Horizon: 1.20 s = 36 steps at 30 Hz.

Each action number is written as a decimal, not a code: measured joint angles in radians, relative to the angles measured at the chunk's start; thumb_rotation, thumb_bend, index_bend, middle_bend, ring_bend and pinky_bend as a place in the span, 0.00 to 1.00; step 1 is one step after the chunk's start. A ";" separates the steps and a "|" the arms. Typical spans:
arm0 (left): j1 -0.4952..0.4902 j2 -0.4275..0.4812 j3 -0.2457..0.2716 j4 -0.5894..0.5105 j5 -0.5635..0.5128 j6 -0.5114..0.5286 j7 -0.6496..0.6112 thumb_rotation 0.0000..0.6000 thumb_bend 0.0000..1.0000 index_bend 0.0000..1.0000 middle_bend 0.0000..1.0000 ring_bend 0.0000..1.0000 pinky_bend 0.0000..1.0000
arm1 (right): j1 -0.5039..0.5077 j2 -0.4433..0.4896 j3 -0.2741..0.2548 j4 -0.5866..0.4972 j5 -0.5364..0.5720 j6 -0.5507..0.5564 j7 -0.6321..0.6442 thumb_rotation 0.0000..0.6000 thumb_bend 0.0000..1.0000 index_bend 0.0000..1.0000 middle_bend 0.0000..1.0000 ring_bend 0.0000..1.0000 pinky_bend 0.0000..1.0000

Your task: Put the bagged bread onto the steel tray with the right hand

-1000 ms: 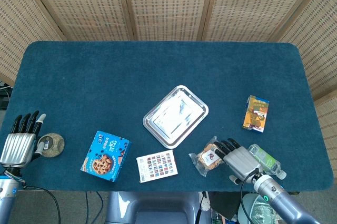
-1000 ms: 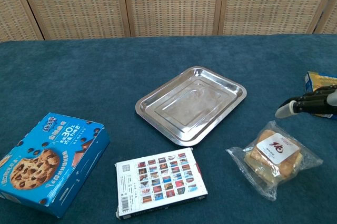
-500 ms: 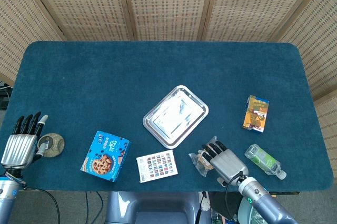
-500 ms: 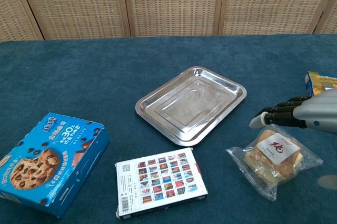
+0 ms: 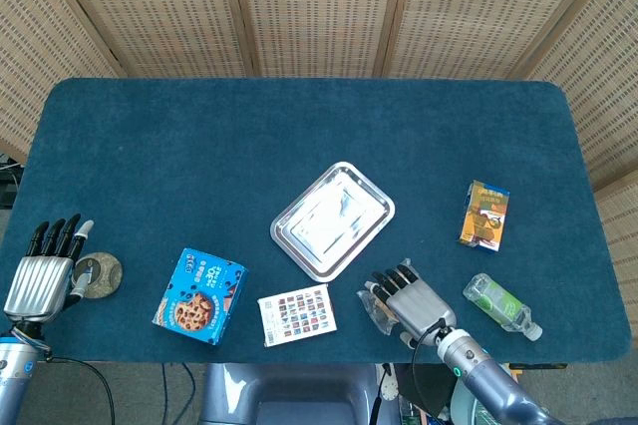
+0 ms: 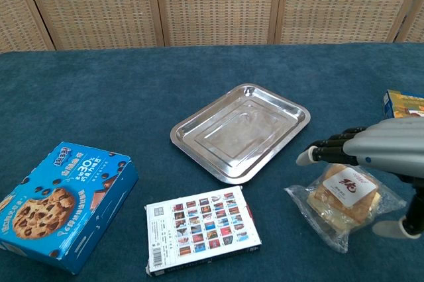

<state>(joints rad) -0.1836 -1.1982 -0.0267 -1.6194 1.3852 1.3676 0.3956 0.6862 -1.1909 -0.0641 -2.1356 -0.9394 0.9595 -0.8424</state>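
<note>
Bagged bread (image 6: 344,196) is lying on the blue table (image 5: 199,156), near the front edge, just right of and in front of the steel tray (image 6: 240,130), apart from it. Right hand (image 6: 381,149) is hovering directly over the bread, palm down, fingers (image 6: 324,153) extending nearly straight and spread, thumb hanging at the bag's right side; nothing is being gripped. In the head view the hand (image 5: 409,297) is covering most of the bag (image 5: 379,307). Left hand (image 5: 42,273) is held above the table's left edge, fingers straight and apart, beside a round disc (image 5: 97,272). A cookie box (image 6: 59,204), card pack (image 6: 202,229), juice carton (image 5: 484,214) and bottle (image 5: 501,306) are lying around
</note>
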 measured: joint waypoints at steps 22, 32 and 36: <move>-0.003 0.001 -0.003 0.006 -0.008 -0.012 -0.008 1.00 0.42 0.00 0.00 0.00 0.00 | 0.015 -0.063 -0.024 0.162 -0.056 -0.067 0.188 1.00 0.31 0.00 0.00 0.00 0.00; 0.000 0.005 -0.004 0.003 -0.006 -0.005 -0.017 1.00 0.42 0.00 0.00 0.00 0.00 | 0.016 -0.102 -0.039 0.226 -0.107 -0.083 0.224 1.00 0.31 0.00 0.00 0.00 0.00; -0.001 0.004 -0.003 0.005 -0.009 -0.011 -0.018 1.00 0.42 0.00 0.00 0.00 0.00 | 0.011 -0.113 -0.041 0.245 -0.123 -0.079 0.240 1.00 0.32 0.00 0.02 0.00 0.00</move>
<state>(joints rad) -0.1848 -1.1939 -0.0293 -1.6139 1.3767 1.3563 0.3778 0.6974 -1.3036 -0.1050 -1.8908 -1.0629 0.8801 -0.6027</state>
